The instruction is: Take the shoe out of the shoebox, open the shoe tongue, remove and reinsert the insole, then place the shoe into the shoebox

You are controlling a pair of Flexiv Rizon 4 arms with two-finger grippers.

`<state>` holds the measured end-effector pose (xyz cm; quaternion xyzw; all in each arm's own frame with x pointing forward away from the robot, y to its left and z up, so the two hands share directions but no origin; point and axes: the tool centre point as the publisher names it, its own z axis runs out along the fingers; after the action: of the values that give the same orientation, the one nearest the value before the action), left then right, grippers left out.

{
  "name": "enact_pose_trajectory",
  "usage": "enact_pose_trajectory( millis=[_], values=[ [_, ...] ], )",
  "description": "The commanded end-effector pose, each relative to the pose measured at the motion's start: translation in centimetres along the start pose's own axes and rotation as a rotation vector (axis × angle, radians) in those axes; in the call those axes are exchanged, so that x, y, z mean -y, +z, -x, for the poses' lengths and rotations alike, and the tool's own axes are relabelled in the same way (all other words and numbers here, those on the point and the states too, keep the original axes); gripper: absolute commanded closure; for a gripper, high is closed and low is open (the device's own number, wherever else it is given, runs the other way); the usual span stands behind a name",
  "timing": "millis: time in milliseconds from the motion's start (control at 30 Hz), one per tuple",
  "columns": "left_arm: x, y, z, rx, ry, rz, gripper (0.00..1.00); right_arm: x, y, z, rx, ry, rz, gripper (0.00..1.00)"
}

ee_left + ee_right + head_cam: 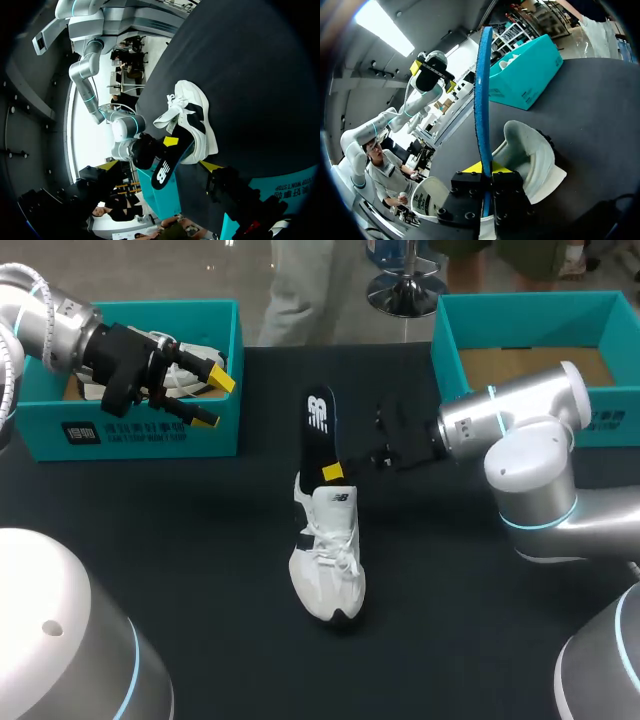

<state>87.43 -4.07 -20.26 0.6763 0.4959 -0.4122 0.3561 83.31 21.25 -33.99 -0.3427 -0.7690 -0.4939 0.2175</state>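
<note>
A white shoe (pixel 328 560) lies on the black table (pixel 200 540) in the middle, its toe toward the near edge. A black insole (pixel 319 425) sticks up and back out of the shoe's opening. My right gripper (pixel 335 472) comes in from the right and is shut on the insole just above the heel. In the right wrist view the insole (pixel 482 100) stands edge-on between the closed fingers, blue underside showing, with the shoe (pixel 530 160) beneath. My left gripper (pixel 213 400) hangs open and empty over the left teal shoebox (pixel 140 430). From the left wrist, the shoe (pixel 192 120) and insole (pixel 167 167) lie ahead.
A white item (pixel 195 355) lies inside the left box. A second teal box (pixel 530 315) with a brown cardboard floor stands at the back right, behind my right arm (pixel 520 440). Bare black table surrounds the shoe.
</note>
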Motion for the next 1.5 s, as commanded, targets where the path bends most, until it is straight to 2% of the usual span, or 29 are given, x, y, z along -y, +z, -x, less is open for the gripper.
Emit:
enact_pose_trajectory(
  millis=[33,100,167,200,400,500,533,567,600,833,1200,1367,1400,1433,1500],
  values=[
    [0.0,0.0,0.0,-0.002,0.001,-0.001,0.0,0.4,0.9,0.2,0.001,0.014,-0.021,1.0],
    [0.0,0.0,0.0,-0.002,0.001,-0.001,0.0,0.5,0.9,0.3,0.001,0.019,-0.017,1.0],
    [0.0,0.0,0.0,-0.002,0.001,-0.001,0.0,0.1,0.8,0.3,0.008,0.013,-0.006,0.55],
    [0.0,0.0,0.0,-0.002,0.001,-0.001,0.0,-0.2,0.7,0.2,0.014,0.003,-0.001,0.51],
    [0.0,0.0,0.0,-0.002,0.001,-0.001,0.0,-2.2,-0.3,0.0,0.035,-0.037,0.01,0.53],
    [0.0,0.0,0.0,-0.002,0.001,-0.001,0.0,-2.7,-0.5,0.3,0.037,-0.048,0.013,0.62],
    [0.0,0.0,0.0,-0.002,0.001,-0.001,0.0,-2.7,-0.5,0.4,0.037,-0.049,0.013,0.67],
    [0.0,0.0,0.0,-0.002,0.001,-0.001,0.0,-2.8,-0.5,0.6,0.036,-0.05,0.012,0.81],
    [0.0,0.0,0.0,-0.002,0.001,-0.001,0.0,-2.8,-0.5,0.7,0.036,-0.05,0.012,1.0],
    [0.0,0.0,0.0,-0.002,0.001,-0.001,0.0,-1.7,0.0,1.1,0.009,-0.021,0.023,1.0],
    [0.0,0.0,0.0,-0.002,0.001,-0.001,0.0,1.2,0.8,0.0,-0.021,0.036,0.023,1.0],
    [0.0,0.0,0.0,-0.002,0.001,-0.001,0.0,1.6,0.9,-0.2,-0.021,0.045,0.023,1.0],
    [0.0,0.0,0.0,-0.002,0.001,-0.001,0.0,1.3,0.8,-0.2,-0.017,0.034,0.018,0.76],
    [0.0,0.0,0.0,-0.002,0.001,-0.001,0.0,0.9,0.7,-0.3,-0.014,0.026,0.017,0.68],
    [0.0,0.0,0.0,-0.002,0.001,-0.001,0.0,0.2,0.4,-0.2,-0.002,0.008,0.014,0.65]
  ],
)
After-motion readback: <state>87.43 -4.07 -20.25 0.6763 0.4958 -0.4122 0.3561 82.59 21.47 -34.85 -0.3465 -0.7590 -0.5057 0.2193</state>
